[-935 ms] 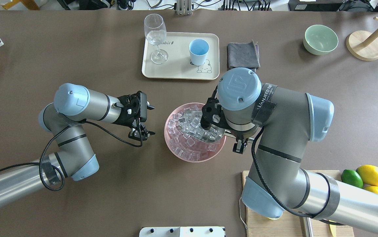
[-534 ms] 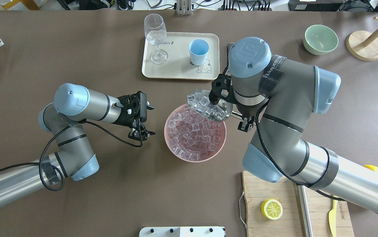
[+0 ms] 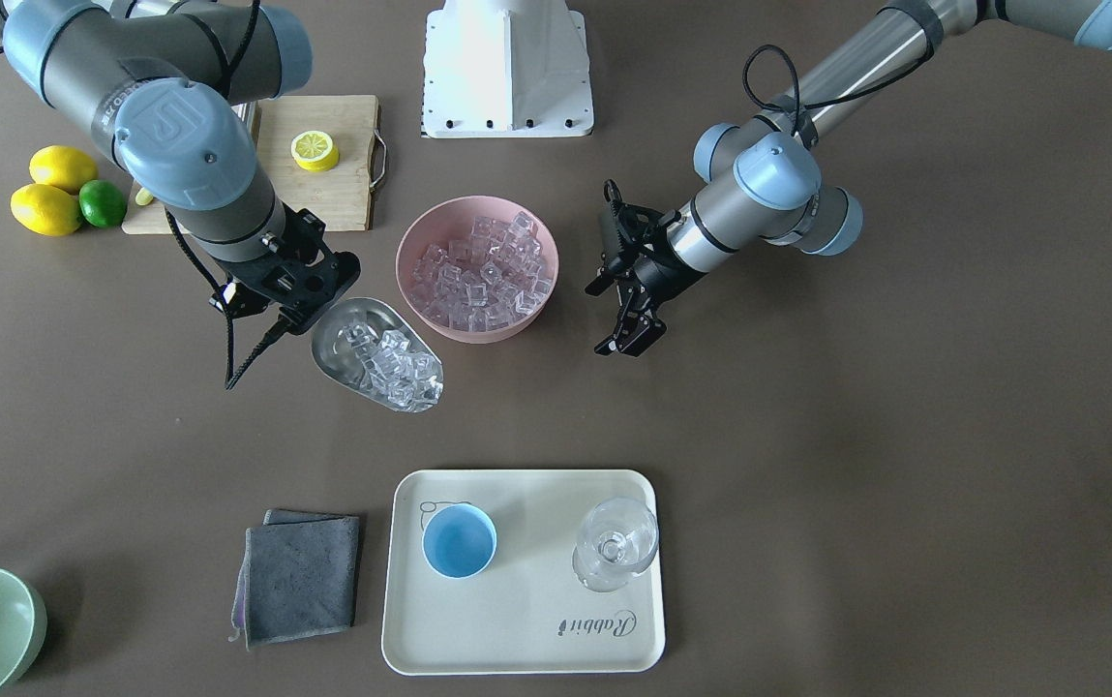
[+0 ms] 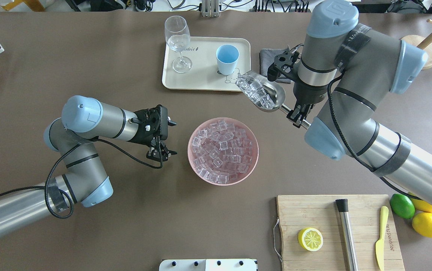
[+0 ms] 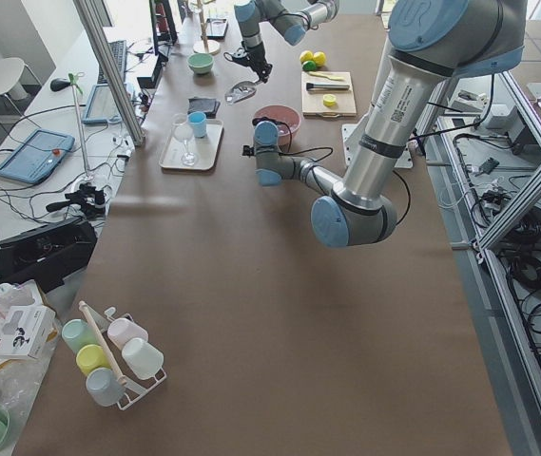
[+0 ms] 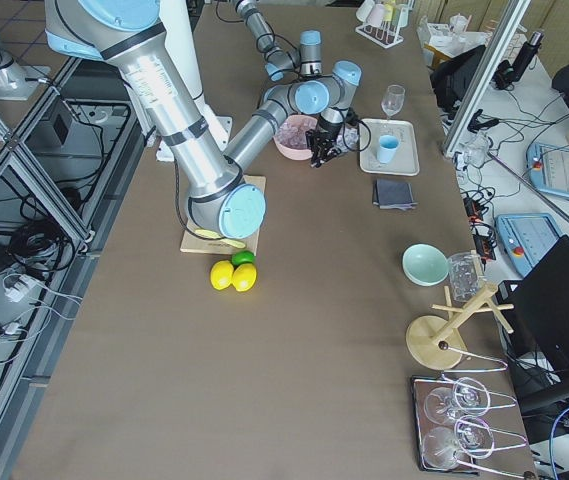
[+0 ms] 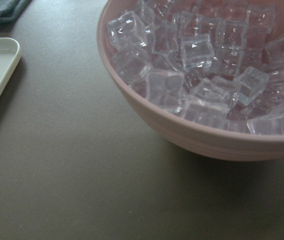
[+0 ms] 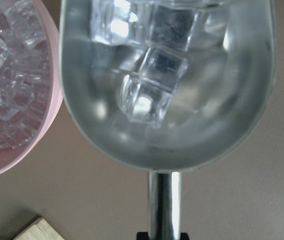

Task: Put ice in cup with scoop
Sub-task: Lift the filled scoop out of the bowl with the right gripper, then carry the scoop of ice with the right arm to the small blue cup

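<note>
Just ahead of our right pincer (image 4: pixel 297 112), clenched on the thin handle, we hold the scoop (image 4: pixel 272 98), ice (image 4: pixel 252 88) heaped in its trough; the cup (image 4: pixel 227 59) stands near, beyond the scoop's lip. Beside our left pincer (image 4: pixel 162 153), spread and empty, sits the pink bowl (image 4: pixel 238 180) of more ice.

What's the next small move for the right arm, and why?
Probably shift the scoop across until its open lip hangs over the cup, then tip. The right claw grips the handle, the trough is loaded with ice, and in both the overhead and front-facing views the lip sits short of the empty, upright cup on the tray.
</note>
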You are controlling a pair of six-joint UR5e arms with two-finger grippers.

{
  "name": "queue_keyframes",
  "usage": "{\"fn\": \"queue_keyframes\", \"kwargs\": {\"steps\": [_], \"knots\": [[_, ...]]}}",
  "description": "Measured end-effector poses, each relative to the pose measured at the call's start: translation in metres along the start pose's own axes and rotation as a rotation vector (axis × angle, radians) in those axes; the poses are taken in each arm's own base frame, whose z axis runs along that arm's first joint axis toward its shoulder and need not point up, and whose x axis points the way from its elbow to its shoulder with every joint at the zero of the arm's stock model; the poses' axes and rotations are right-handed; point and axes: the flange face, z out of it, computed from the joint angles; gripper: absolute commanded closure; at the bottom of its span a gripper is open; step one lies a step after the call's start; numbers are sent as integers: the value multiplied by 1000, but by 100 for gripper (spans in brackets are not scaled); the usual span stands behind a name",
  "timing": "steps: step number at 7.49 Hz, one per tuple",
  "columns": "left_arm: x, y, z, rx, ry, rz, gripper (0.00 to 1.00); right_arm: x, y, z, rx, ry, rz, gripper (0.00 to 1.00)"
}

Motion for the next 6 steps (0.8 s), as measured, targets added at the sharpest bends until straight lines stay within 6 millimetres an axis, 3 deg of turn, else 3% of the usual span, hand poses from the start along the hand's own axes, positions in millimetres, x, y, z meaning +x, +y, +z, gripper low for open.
{"fn": "queue_keyframes", "kwargs": {"steps": [4, 6], "knots": [[-1, 2, -1, -3, 0, -3, 1, 20, 0, -18, 112, 20, 327, 100], [-3, -2, -6, 1, -10, -3, 1, 22, -1, -20, 120, 41, 379, 100]]}}
